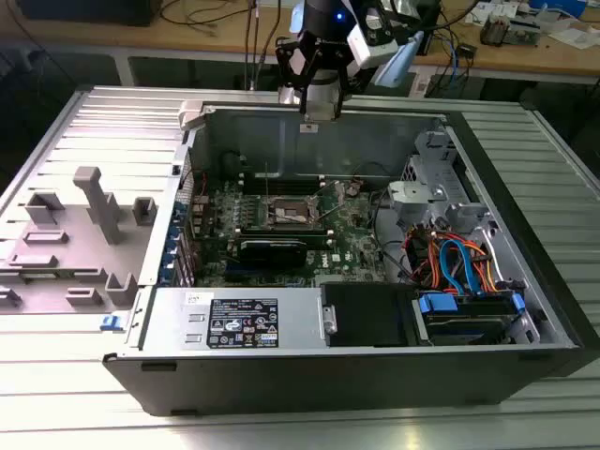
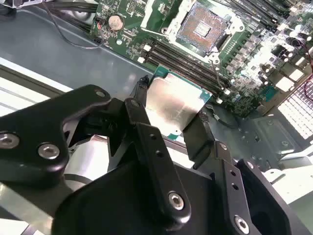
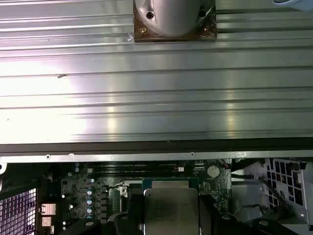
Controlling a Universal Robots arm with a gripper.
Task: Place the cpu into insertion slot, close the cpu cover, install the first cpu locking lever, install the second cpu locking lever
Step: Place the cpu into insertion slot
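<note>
The black two-fingered claw (image 2: 171, 113) is clenched on the small flat square cpu with a dull silvery metal top (image 2: 172, 104), one finger (image 2: 139, 110) pressed to each of two opposite edges; the first wrist view shows the same pinch on the chip (image 3: 171, 211). In the exterior view the claw (image 1: 317, 98) hangs over the rear wall of the open black computer case (image 1: 356, 375), well above the green motherboard (image 1: 352, 234). The small square insertion slot with a dark pin field and a thin metal frame (image 1: 286, 214) sits on that board, apart from the chip, its pins bare in the second wrist view (image 2: 203, 27); long narrow black memory slots (image 2: 186, 61) run just beside it. Orange and blue cables (image 1: 455, 262) bunch at the case's end on the exterior view's right. The case rests on a ribbed silvery metal table (image 1: 56, 412); a grey moulded fixture (image 1: 89, 202) stands on it at the exterior view's left; a wooden workbench (image 1: 225, 33) strewn with cables crosses the room behind.
</note>
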